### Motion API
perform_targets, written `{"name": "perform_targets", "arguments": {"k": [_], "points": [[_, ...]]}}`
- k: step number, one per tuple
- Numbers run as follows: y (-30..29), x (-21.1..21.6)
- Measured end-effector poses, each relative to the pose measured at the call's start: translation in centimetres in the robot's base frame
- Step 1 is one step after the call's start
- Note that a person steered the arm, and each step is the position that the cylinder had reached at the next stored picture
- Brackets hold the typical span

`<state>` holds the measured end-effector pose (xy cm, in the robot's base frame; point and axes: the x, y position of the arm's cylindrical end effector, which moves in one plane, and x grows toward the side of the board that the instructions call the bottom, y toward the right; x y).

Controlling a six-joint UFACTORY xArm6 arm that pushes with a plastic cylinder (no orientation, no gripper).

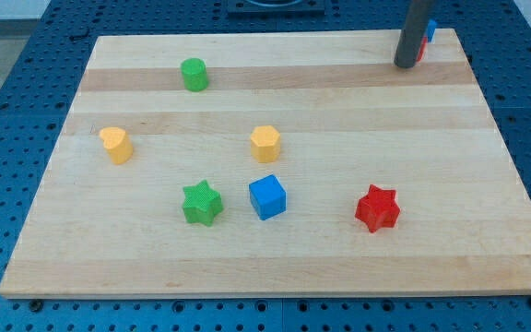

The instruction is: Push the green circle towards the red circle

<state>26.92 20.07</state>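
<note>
The green circle [194, 74], a short upright cylinder, stood near the view's top left of the wooden board [275, 267], well apart from every other block; it looked small, rigid and light, likely to slide readily on the smooth wood and, being round, apt to slip off to one side of a push not aimed through its centre; there was nothing to grasp, so the sensible contact would be low on its side wall, on the face turned away from the target. The red circle [421, 51] could be made out only as a sliver of red at the view's top right corner, with a bit of a blue block [430, 30] just above it, both mostly hidden behind the rod; its shape could not be confirmed from what showed. The arm carried no fingers, only the dark rod holding nothing; its tip [404, 65] rested on the board touching or just beside that red sliver, far to the view's right of the green circle, with bare wood between them. To push rightward, the tip would probably need to travel round to the green circle's left side; the yellow blocks [116, 145] [265, 143], green star [201, 203], blue cube [267, 196] and red star [377, 207] lay lower down, clear of that line.
</note>
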Motion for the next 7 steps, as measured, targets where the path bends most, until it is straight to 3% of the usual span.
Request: {"name": "perform_targets", "arguments": {"k": [2, 3, 6, 7], "points": [[2.5, -0.1], [0.3, 2.1], [-26.1, 4.0], [-29.2, 8.4]]}}
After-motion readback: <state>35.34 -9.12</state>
